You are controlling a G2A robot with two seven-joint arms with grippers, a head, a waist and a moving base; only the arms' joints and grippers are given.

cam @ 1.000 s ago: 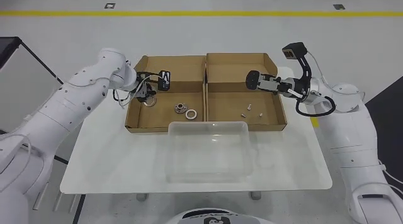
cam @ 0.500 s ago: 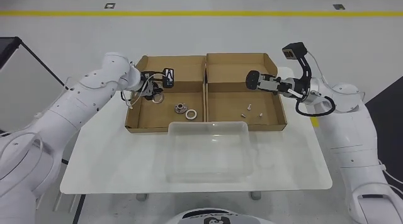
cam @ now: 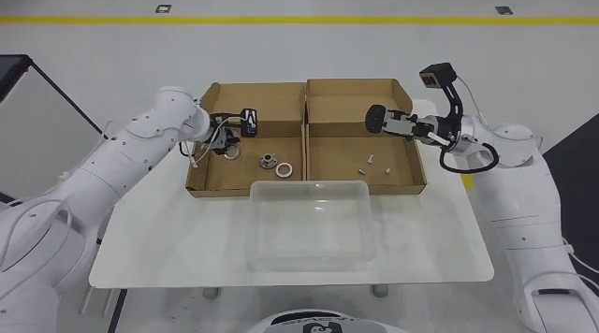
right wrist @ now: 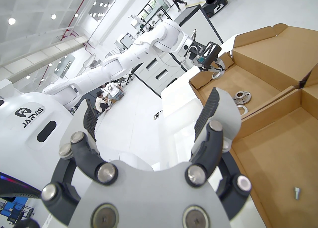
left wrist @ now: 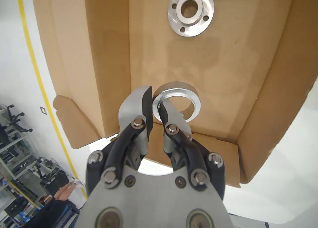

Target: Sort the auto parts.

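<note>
Left wrist view: we find the left gripper [left wrist: 156,112] pinching the wall of a metal ring [left wrist: 185,93], one finger inside its bore, low in the left cardboard box [left wrist: 99,40]. We judge the ring rigid, smooth and slip-prone. The right gripper [right wrist: 151,101] gapes wide, empty.

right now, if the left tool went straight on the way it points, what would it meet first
Probably the box floor, just past the ring that the left tool grips. The flanged disc lies farther along that line. Depth is hard to judge.
</note>
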